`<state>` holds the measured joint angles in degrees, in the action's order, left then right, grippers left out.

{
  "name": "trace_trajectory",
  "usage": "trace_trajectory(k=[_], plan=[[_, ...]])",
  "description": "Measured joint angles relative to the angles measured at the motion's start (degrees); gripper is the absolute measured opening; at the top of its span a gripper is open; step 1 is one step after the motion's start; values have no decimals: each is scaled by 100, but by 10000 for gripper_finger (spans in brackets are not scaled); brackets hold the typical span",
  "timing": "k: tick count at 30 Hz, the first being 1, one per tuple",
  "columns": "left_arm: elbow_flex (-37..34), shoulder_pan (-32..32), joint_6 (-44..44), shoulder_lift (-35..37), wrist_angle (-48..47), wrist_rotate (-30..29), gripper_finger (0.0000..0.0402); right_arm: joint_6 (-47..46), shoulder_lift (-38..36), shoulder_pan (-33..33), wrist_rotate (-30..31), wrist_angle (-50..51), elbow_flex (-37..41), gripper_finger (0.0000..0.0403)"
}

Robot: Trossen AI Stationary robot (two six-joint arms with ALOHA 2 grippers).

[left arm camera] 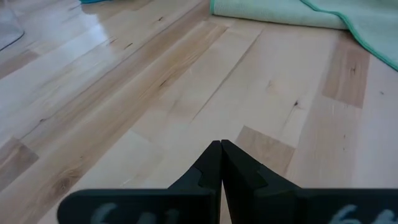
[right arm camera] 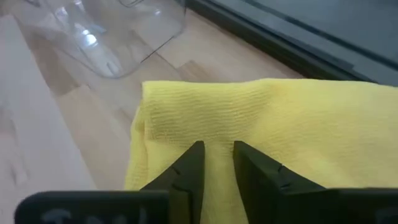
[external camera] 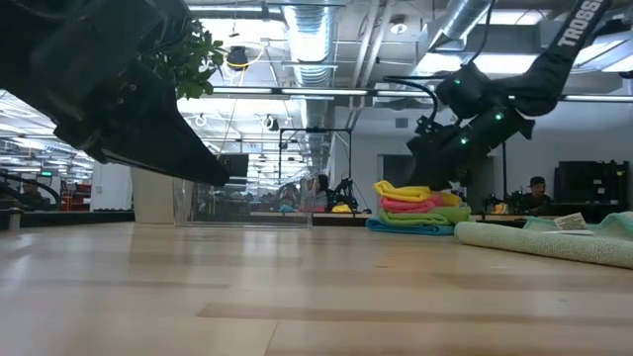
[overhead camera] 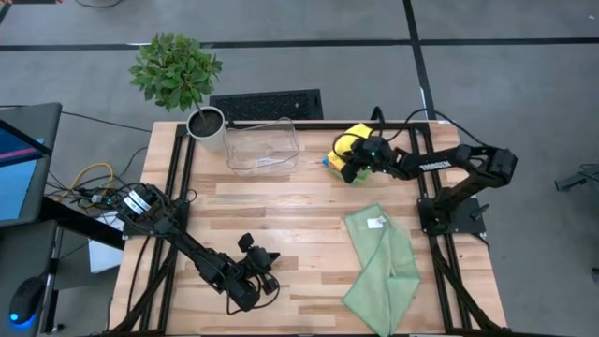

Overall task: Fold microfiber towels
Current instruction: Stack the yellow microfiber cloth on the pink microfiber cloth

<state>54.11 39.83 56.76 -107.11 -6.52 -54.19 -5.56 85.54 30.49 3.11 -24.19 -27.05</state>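
Pinching the folded yellow towel (right arm camera: 261, 118) atop the colourful stack, the right gripper (right arm camera: 216, 163) stands narrowly parted.

Finely ribbed matt yellow cloth (right arm camera: 261, 118), glossy clear plastic bin (right arm camera: 112, 31), smooth satin wood table (left arm camera: 186, 93).

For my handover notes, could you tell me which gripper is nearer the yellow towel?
Right. The right gripper is down on the yellow towel, fingers pinching a fold of it; the left gripper sits shut near the table's front edge, far off.
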Motion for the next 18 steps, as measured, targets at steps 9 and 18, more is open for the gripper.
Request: trace_trajectory(k=[9, 18], plan=[[0, 11, 6, 0, 27, 0, 0, -33, 203, -47, 44, -62, 64, 107], [0, 24, -68, 0, 47, 44, 0, -197, 972, -151, 69, -642, 22, 107]])
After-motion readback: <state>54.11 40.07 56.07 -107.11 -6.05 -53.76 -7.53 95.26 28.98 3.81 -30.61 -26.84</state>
